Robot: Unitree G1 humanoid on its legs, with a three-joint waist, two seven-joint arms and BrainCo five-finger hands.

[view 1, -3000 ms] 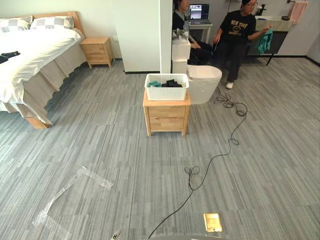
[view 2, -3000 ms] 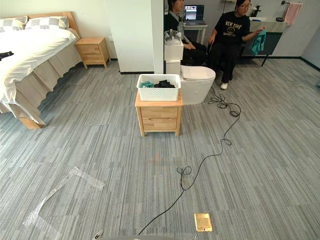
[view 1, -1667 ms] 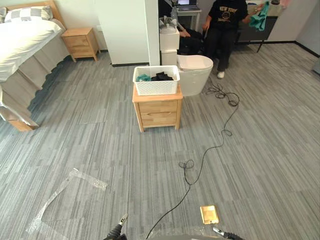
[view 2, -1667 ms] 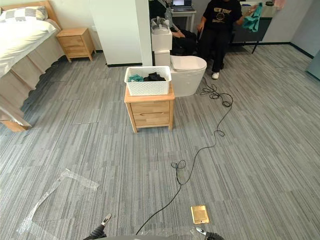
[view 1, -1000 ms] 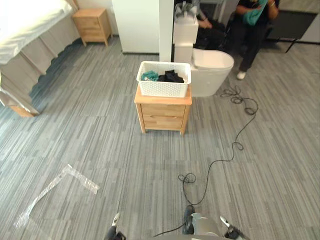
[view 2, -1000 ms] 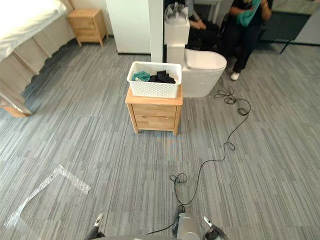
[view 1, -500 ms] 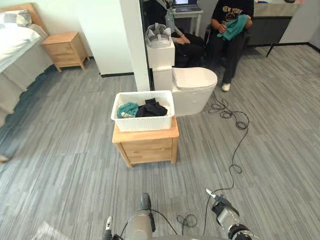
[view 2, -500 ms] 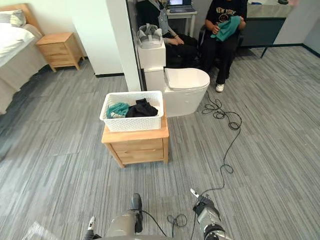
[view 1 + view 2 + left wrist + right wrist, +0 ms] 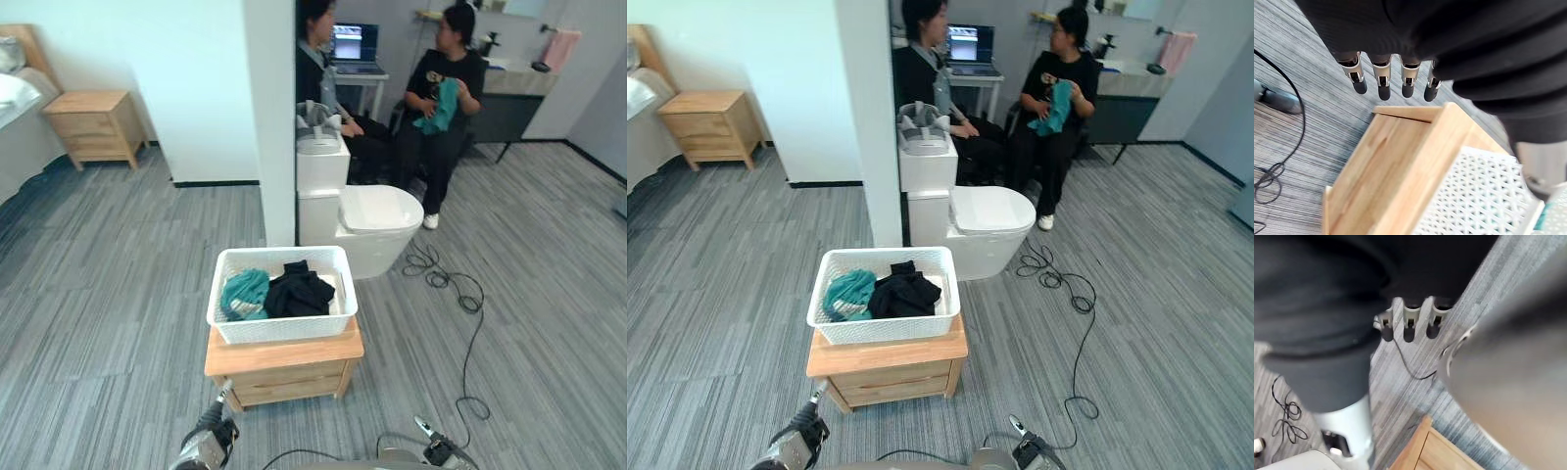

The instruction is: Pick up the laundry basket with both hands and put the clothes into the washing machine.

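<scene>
Laundry basket on nightstand, left hand and right hand low, fingers relaxed, holding nothing

Right hand out over the floor, holding nothing

Here's the right hand, fingers straight in a row, thumb set apart, grey striped floor past them, and a corner of the wooden cabinet well apart from the fingertips.

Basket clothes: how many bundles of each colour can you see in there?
Teal bundle: 1
Black bundle: 1
Total: 2, both inside the white laundry basket.
</scene>
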